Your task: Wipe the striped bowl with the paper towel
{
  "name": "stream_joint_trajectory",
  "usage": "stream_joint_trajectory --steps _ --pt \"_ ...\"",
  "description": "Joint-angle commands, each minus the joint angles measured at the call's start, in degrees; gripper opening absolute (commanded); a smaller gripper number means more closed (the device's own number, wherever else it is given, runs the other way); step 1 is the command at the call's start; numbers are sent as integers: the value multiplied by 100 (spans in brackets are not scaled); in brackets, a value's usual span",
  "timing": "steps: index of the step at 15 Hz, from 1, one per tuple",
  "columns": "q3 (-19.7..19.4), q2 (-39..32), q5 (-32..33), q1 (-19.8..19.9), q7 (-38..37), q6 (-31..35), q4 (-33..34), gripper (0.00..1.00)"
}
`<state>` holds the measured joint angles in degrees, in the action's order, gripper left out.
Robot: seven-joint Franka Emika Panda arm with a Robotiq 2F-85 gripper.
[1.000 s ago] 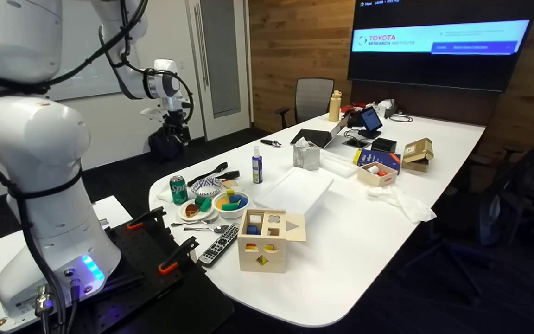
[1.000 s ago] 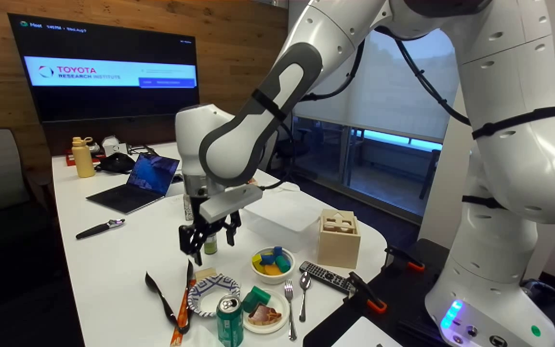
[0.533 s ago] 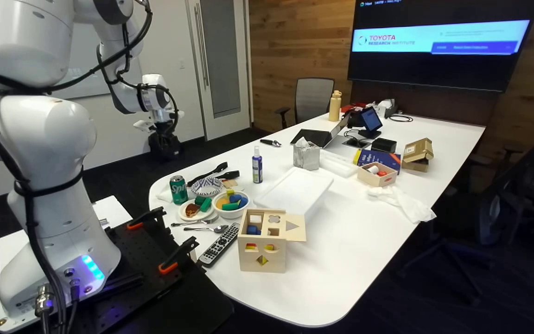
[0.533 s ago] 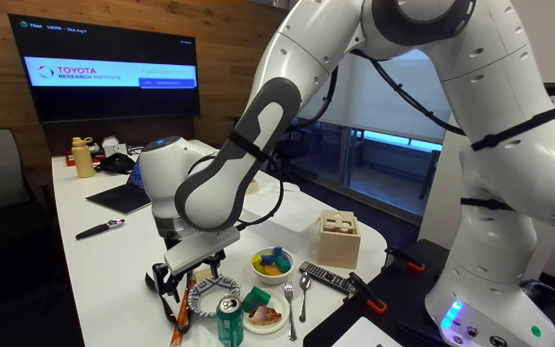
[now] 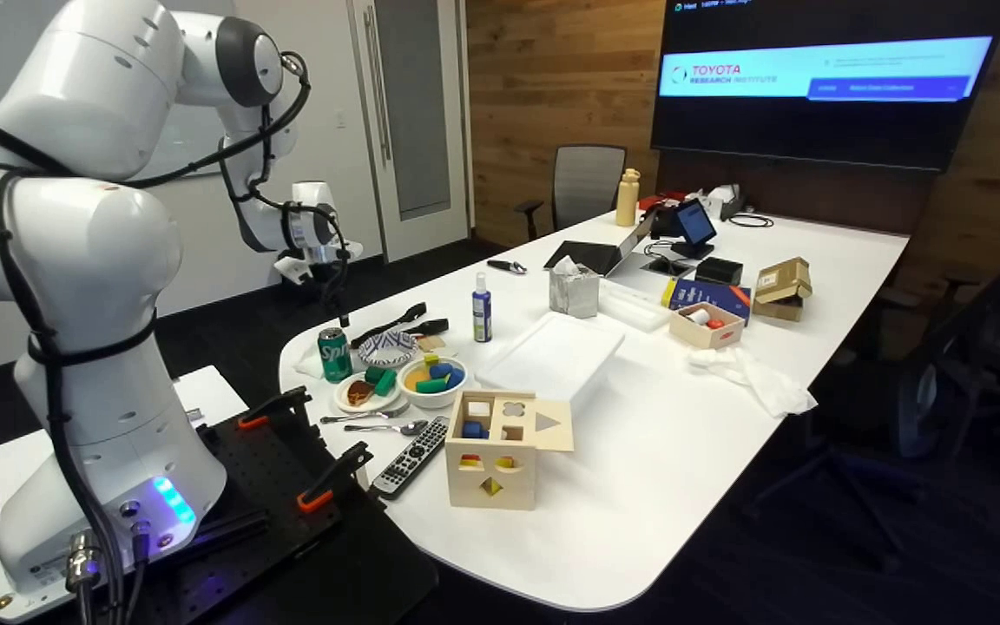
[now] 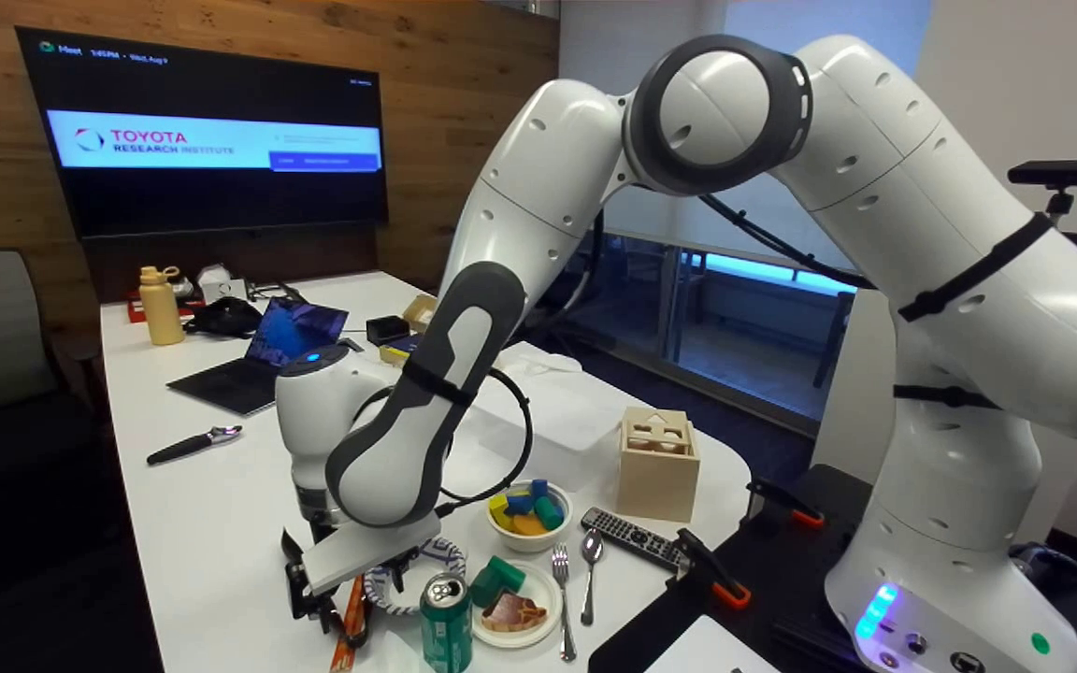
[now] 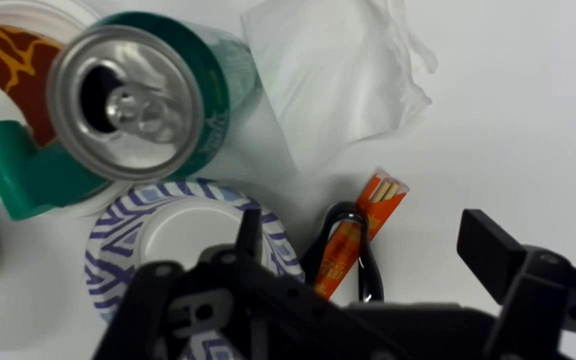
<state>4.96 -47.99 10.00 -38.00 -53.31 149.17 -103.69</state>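
Note:
The striped bowl (image 6: 452,555) is white with a blue pattern and stands upright on the table; it also shows in an exterior view (image 5: 388,349) and in the wrist view (image 7: 113,255). A white paper towel (image 7: 328,75) lies on the table beside the green can; parts of it show in both exterior views (image 5: 309,363) (image 6: 396,654). My gripper (image 7: 365,227) is open and empty above the table. In the wrist view one finger overlaps the bowl's rim, and the other is over bare table past the chopsticks. In an exterior view the gripper (image 6: 361,598) hangs over the bowl's side.
A green can (image 6: 446,626) stands close to the bowl and towel. Black tongs (image 7: 368,270) and an orange chopstick packet (image 7: 340,250) lie beside the bowl. A plate of toy food (image 6: 538,636), a bowl of blocks (image 6: 529,542), cutlery and a spray bottle (image 5: 482,314) are nearby.
My open gripper has come down from above the table, near the spray bottle in an exterior view, to low beside the bowl, tongs and can. The table objects have not moved.

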Motion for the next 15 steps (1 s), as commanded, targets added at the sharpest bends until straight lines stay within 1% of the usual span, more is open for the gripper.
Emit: stream_joint_trajectory --steps 1,4,7,15 --pt "47 -428 -445 -49 54 6 444 100" --pt "169 -582 -800 2 113 -150 610 100" --pt "320 -758 -1080 153 344 -397 855 100" --pt "381 -1087 -1530 324 444 -1604 1532 100"
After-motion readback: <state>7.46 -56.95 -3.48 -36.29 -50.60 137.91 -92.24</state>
